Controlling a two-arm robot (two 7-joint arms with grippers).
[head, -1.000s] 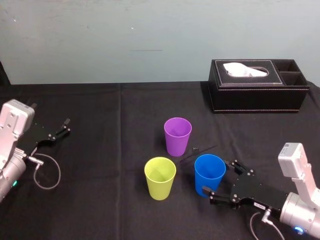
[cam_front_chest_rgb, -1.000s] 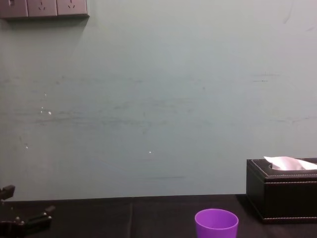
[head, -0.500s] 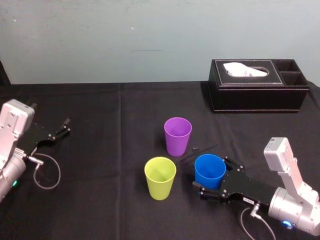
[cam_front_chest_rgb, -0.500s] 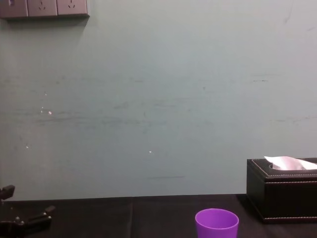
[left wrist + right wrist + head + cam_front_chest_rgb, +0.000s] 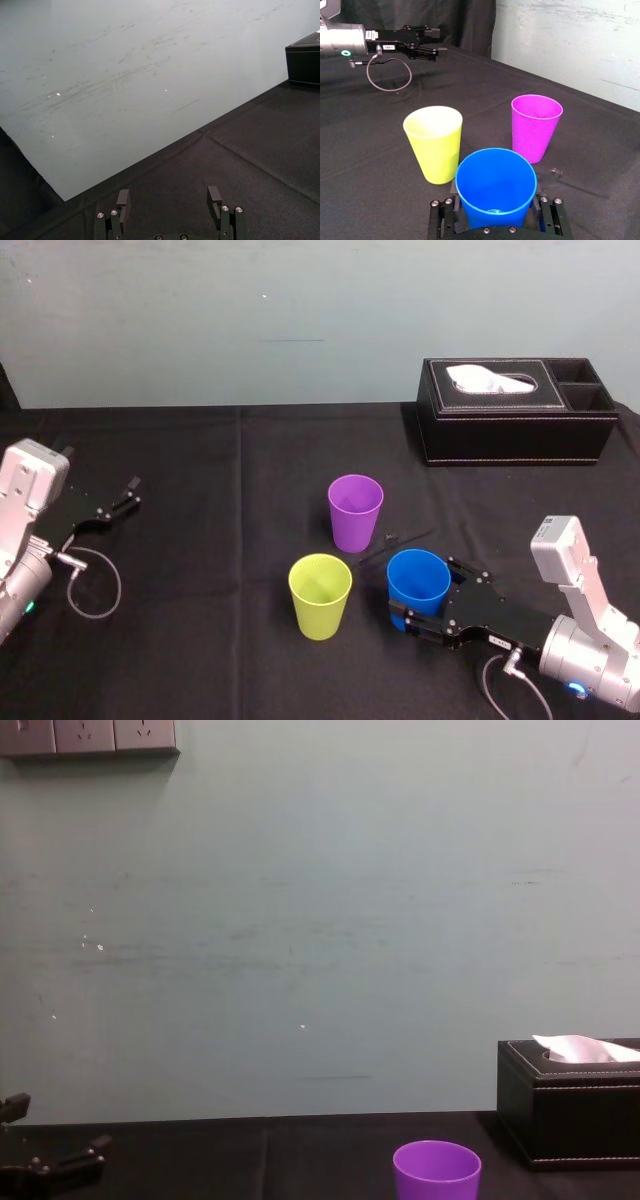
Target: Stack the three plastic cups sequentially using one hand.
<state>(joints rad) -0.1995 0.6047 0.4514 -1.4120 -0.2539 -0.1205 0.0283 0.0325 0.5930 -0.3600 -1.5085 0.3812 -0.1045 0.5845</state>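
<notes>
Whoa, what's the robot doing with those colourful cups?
It's starting to stack cups. The robot's right hand is around the small blue plastic cup, which stands on the black table. The yellow-green plastic cup and the purple plastic cup stand close by, separate, nothing stacked yet. The left hand rests open at the table's left side.

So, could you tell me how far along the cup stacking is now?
Nothing is stacked yet: the purple cup, yellow-green cup and blue cup stand apart on the table. In hand: the right gripper sits around the blue cup, jaws apparently open. The left gripper rests parked, open. Left: the grasp and both stackings.
</notes>
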